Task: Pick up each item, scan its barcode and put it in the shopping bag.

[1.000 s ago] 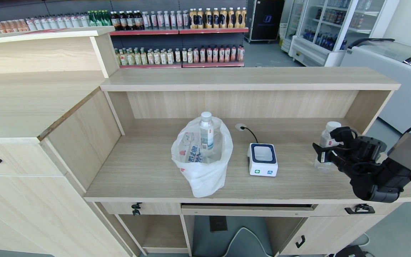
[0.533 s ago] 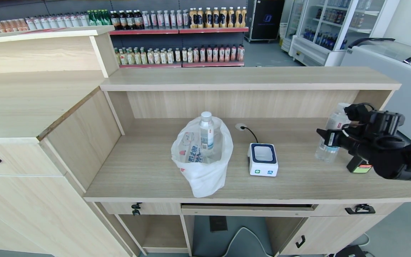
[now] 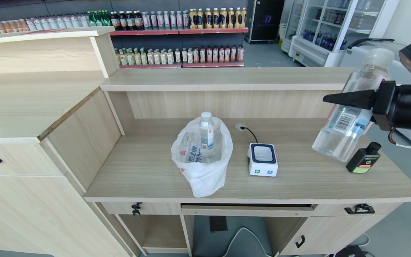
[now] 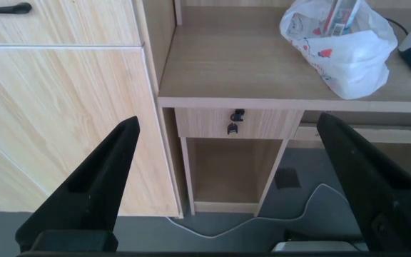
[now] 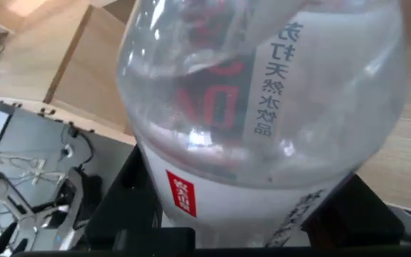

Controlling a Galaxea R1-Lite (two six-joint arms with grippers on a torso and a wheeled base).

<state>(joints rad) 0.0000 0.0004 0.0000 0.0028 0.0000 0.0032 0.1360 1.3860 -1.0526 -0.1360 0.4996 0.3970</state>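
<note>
Clear water bottle [image 3: 344, 123] hangs tilted in the air, well right of the scanner [image 3: 262, 159], clamped in the jaws of the right gripper [image 3: 356, 100], barcode showing. Shopping bag [image 3: 202, 171] sits on the tabletop [image 3: 145, 167] just left of the scanner, second bottle [image 3: 206, 134] upright inside. Small black bottle [image 3: 363, 162] stands right of the scanner. The left gripper [image 4: 227, 121] jaws spread wide, holding nothing

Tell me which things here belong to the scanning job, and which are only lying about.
Job:
- clear bottle, held above the counter
- scanner
- shopping bag, with another bottle inside
- small dark bottle, probably next

Lying about:
- shelf drinks
- fridges
- drawer key
</note>
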